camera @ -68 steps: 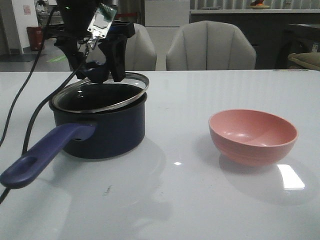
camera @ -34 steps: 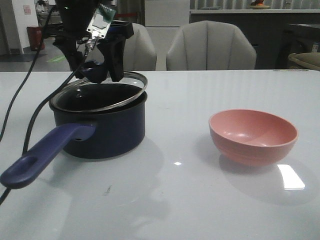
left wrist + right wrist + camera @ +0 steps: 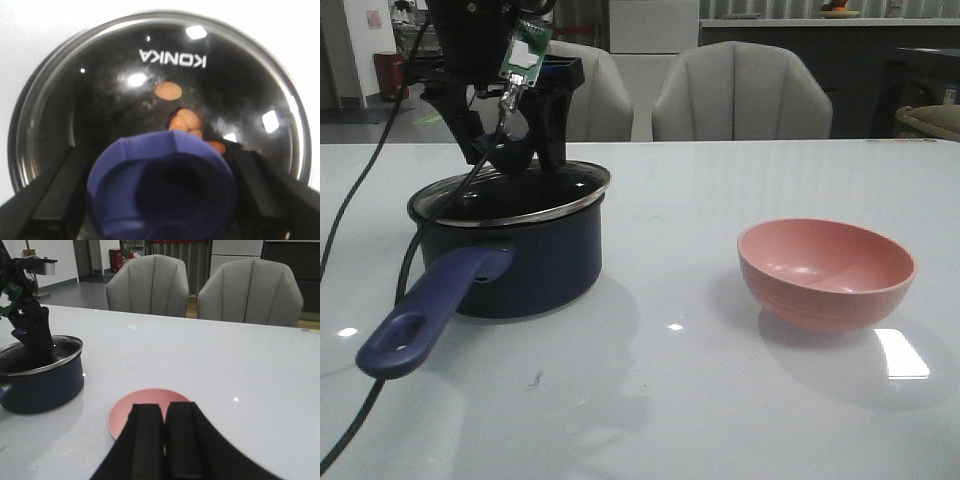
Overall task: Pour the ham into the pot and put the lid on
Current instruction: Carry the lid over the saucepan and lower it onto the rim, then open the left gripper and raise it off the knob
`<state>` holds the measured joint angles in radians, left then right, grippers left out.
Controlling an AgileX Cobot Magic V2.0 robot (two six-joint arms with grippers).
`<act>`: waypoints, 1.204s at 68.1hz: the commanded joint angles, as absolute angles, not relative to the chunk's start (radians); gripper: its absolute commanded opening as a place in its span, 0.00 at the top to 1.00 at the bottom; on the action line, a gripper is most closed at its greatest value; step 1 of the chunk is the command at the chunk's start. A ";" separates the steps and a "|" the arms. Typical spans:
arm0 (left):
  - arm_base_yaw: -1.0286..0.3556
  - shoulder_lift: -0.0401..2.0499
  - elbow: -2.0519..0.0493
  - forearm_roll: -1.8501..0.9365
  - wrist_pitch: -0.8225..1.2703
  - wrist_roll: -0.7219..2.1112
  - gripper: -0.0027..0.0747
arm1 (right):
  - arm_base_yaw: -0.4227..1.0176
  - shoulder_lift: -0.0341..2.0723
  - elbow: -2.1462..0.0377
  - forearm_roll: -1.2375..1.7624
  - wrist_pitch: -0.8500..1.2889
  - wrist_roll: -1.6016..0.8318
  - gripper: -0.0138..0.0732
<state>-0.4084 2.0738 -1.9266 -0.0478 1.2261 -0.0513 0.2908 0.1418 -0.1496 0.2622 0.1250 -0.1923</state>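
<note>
The dark navy pot [image 3: 520, 262] stands at the table's left, its long purple-blue handle [image 3: 435, 312] pointing to the front. The glass lid [image 3: 575, 188] lies flat on the pot's rim. My left gripper [image 3: 512, 140] reaches down from above and is shut on the lid's purple-blue knob [image 3: 160, 185]. Through the lid [image 3: 235, 75] the left wrist view shows orange-yellow ham [image 3: 168, 90] pieces on the pot's black floor. My right gripper [image 3: 164, 410] is shut and empty, held short of the pink bowl [image 3: 122, 412]; it is out of the front view.
The pink bowl [image 3: 825, 270] stands empty at the right of the table. Black cables [image 3: 365, 165] hang from the left arm beside the pot. Two grey chairs [image 3: 740, 95] stand behind the far table edge.
The lid was tilted with its right edge raised; it has come down flat onto the pot's rim. The pot has shifted a little, its handle end swinging right.
</note>
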 commanded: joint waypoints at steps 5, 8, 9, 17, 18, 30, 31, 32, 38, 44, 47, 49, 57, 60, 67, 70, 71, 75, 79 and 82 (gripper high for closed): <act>-0.414 2.015 -1.950 -0.043 1.269 -0.053 0.11 | 0.294 0.151 -0.177 0.266 0.048 -0.201 0.67; -0.414 2.015 -1.950 -0.041 1.269 -0.053 0.11 | 0.294 0.151 -0.177 0.266 0.048 -0.201 0.67; -0.414 2.015 -1.950 -0.039 1.269 -0.053 0.12 | 0.294 0.151 -0.177 0.266 0.048 -0.201 0.67; -0.414 2.015 -1.950 -0.021 1.269 -0.053 0.11 | 0.294 0.151 -0.177 0.266 0.048 -0.201 0.67; -0.414 2.015 -1.950 -0.020 1.269 -0.053 0.11 | 0.294 0.151 -0.177 0.266 0.048 -0.201 0.67; -0.414 2.015 -1.950 0.000 1.269 -0.053 0.11 | 0.294 0.151 -0.177 0.266 0.048 -0.201 0.67; -0.414 2.015 -1.950 0.000 1.269 -0.053 0.11 | 0.294 0.151 -0.177 0.266 0.048 -0.201 0.67; -0.414 2.015 -1.950 0.000 1.269 -0.053 0.11 | 0.294 0.151 -0.177 0.266 0.048 -0.201 0.67; -0.414 2.015 -1.950 0.000 1.269 -0.053 0.11 | 0.294 0.151 -0.177 0.266 0.048 -0.201 0.67; -0.414 2.015 -1.950 0.000 1.269 -0.053 0.11 | 0.294 0.151 -0.177 0.266 0.048 -0.201 0.67; -0.414 2.015 -1.950 0.000 1.269 -0.053 0.11 | 0.294 0.151 -0.177 0.266 0.048 -0.201 0.67; -0.414 2.015 -1.950 0.000 1.269 -0.053 0.11 | 0.294 0.151 -0.177 0.266 0.048 -0.201 0.67; -0.414 2.013 -1.966 -0.009 1.269 -0.053 0.11 | 0.294 0.151 -0.177 0.266 0.048 -0.201 0.67; -0.414 2.011 -1.984 -0.011 1.269 -0.053 0.11 | 0.294 0.151 -0.177 0.266 0.048 -0.201 0.67; -0.414 1.996 -2.014 -0.024 1.269 -0.053 0.11 | 0.294 0.151 -0.177 0.266 0.048 -0.201 0.67; -0.414 1.975 -2.016 -0.032 1.269 -0.053 0.11 | 0.294 0.151 -0.177 0.266 0.048 -0.201 0.67; -0.414 1.975 -2.016 -0.033 1.269 -0.053 0.11 | 0.294 0.151 -0.177 0.266 0.048 -0.201 0.67; -0.414 1.951 -2.016 -0.035 1.269 -0.053 0.11 | 0.294 0.151 -0.177 0.266 0.048 -0.201 0.67; -0.414 1.923 -2.014 -0.035 1.269 -0.053 0.11 | 0.294 0.151 -0.177 0.266 0.048 -0.201 0.67; -0.414 1.899 -2.014 -0.035 1.269 -0.053 0.11 | 0.294 0.151 -0.177 0.266 0.048 -0.201 0.67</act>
<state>-0.4084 2.0163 -1.9789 -0.0252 1.2444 -0.0509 0.2908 0.1418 -0.1496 0.2622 0.1250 -0.1923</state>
